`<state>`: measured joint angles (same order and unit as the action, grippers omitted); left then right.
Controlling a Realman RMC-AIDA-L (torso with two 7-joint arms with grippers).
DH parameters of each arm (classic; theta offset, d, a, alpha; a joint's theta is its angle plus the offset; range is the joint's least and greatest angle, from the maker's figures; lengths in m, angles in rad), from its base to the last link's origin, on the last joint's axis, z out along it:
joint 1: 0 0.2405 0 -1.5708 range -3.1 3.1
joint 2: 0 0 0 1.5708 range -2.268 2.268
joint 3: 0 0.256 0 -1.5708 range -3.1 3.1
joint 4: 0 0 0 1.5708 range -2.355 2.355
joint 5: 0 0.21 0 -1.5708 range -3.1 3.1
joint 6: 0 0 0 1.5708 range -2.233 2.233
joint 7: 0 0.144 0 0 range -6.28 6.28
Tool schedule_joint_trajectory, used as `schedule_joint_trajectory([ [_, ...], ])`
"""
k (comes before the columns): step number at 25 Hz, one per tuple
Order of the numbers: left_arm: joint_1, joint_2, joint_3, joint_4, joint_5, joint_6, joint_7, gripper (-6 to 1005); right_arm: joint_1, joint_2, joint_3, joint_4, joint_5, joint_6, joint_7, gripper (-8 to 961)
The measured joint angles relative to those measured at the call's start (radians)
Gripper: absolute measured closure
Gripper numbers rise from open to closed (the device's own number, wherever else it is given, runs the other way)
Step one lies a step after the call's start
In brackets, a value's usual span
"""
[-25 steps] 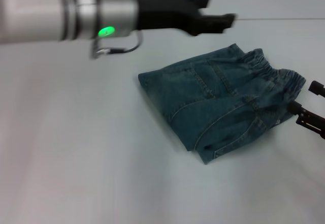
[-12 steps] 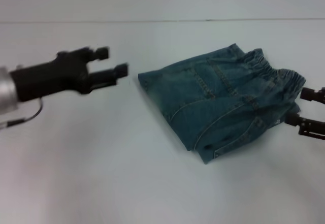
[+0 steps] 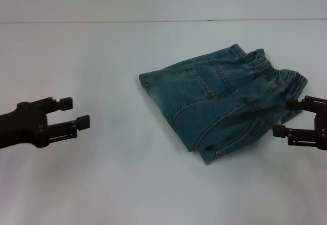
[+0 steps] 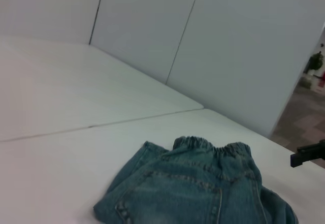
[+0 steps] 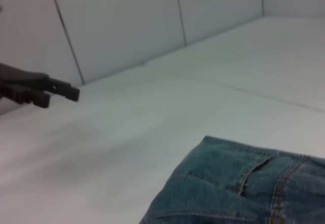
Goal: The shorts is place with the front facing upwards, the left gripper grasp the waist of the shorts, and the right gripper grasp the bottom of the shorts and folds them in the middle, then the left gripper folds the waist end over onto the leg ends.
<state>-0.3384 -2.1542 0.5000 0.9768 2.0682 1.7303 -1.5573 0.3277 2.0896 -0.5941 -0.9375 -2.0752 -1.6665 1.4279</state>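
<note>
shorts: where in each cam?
Head view: folded shorts right of centre, between the open left claw and open right claw.
Left wrist view: shorts at the bottom centre.
Right wrist view: shorts in the bottom-right corner.
Shared landmark: the table seam.

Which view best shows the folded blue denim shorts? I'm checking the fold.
The head view: the whole folded blue denim shorts lie visible, elastic waistband included. The left wrist view crops their near edge; the right wrist view catches one corner.
</note>
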Motion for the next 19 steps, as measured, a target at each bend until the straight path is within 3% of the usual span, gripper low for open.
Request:
schedule_joint_trajectory([
  [19,0.019,-0.006,-0.011,0.002,0.046,0.005,0.015,209,0.009,-0.002,-0.003,0.008,-0.030,0.022,-0.009,71],
])
